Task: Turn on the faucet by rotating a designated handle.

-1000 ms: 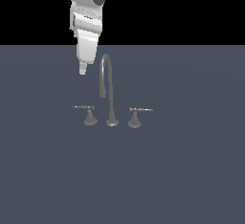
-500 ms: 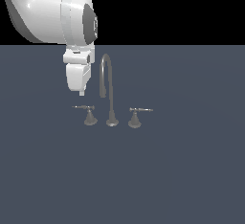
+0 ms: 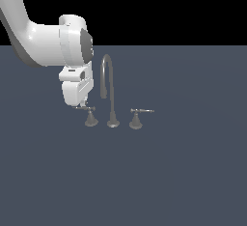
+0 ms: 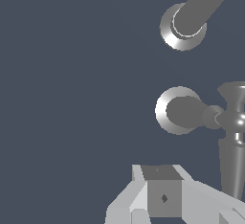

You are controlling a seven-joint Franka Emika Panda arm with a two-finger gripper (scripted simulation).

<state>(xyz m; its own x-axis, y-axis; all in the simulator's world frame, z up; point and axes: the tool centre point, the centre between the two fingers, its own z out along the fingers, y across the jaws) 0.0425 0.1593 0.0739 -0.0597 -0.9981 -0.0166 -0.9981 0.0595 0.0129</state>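
The faucet is a small grey set with a tall gooseneck spout and two lever handles. The handle stands at the spout's left in the exterior view, its thin rod pointing left. My gripper hangs right at that rod's outer end, fingertips level with it; contact cannot be made out. In the wrist view the handle shows from above, cone base and rod beside a grey finger block of the gripper. The spout rises beyond it. How the fingers stand is not visible.
The twin lever stands at the spout's right in the exterior view, its rod pointing right. The set sits on a flat dark blue-grey surface. The white arm reaches in from the upper left.
The hand has come down from above the spout's top to the level of the left handle's rod. The arm's wrist now hangs lower and larger in view. The faucet has not moved.
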